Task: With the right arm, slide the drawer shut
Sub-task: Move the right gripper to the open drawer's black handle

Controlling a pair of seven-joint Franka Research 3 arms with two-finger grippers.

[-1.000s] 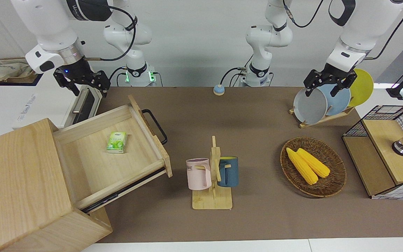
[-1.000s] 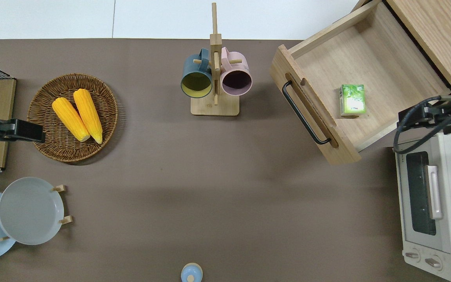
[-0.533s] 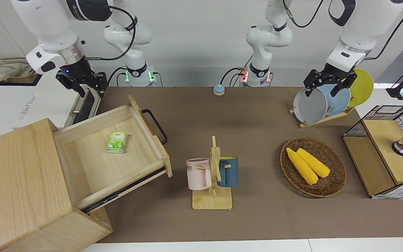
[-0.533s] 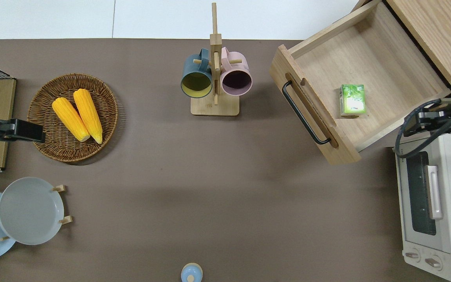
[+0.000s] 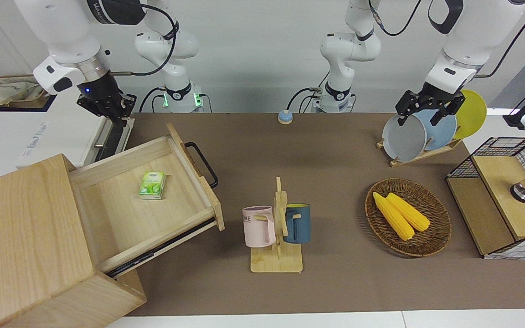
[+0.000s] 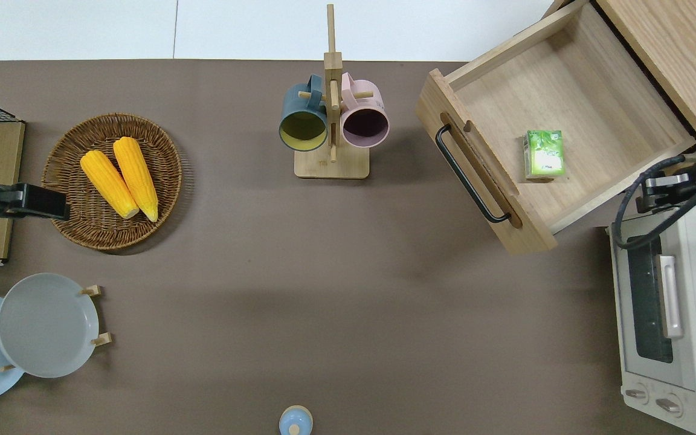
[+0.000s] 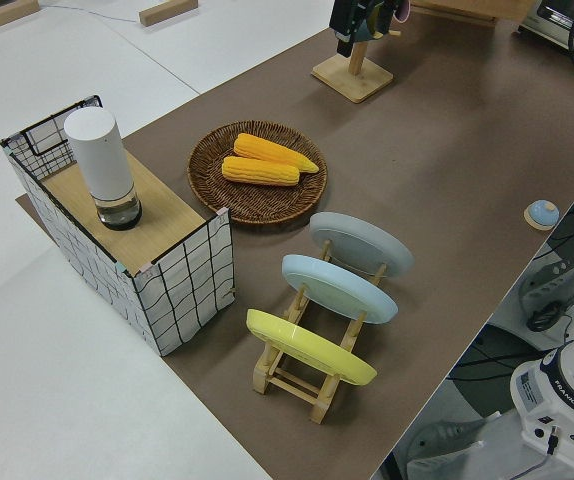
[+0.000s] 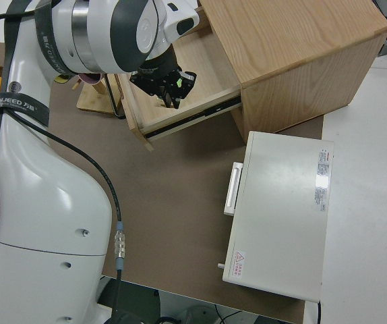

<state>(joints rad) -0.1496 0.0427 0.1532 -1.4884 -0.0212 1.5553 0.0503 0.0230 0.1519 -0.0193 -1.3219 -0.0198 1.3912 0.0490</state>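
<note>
The drawer (image 6: 559,130) is pulled fully out of the cabinet (image 5: 21,237) at the right arm's end of the table. It is judged rigid and smooth-sliding; its black bar handle (image 6: 472,175), at its 8 o'clock, is best pushed. A green packet (image 6: 544,154) lies inside. The right gripper (image 5: 114,109) is raised over the oven (image 6: 674,326); its jaws are shut. The left arm is parked.

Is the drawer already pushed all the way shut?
No, the drawer stands pulled far out of the cabinet, with a green packet lying inside.
</note>
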